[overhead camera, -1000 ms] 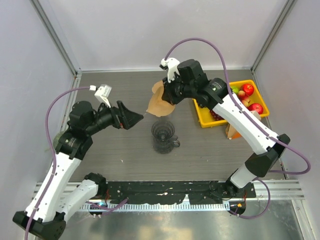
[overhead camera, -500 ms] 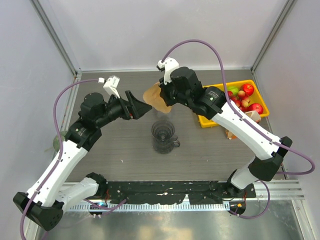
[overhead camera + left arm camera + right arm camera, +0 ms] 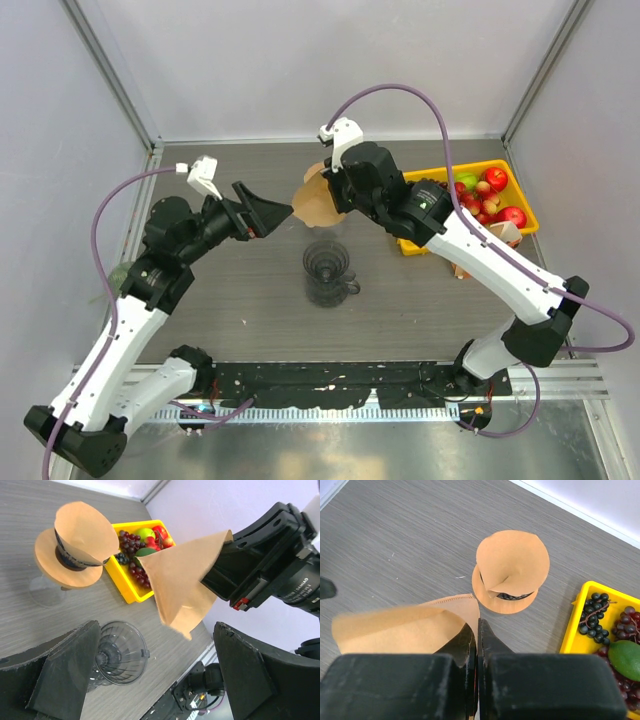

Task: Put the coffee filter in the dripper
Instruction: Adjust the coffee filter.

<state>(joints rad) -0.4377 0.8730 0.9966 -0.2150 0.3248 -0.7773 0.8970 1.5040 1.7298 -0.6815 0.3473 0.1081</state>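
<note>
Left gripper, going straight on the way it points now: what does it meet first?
Most likely the coffee filter pinched in the right gripper. It hangs just beyond the open left gripper, roughly on its line, though depth is hard to judge.

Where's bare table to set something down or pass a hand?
Free: table strip between dripper and near rail; patch left of dripper up to the left arm. Crowded: behind the dripper, where left gripper, right gripper with its filter and the filter stack bunch; yellow bin blocks the right.
</note>
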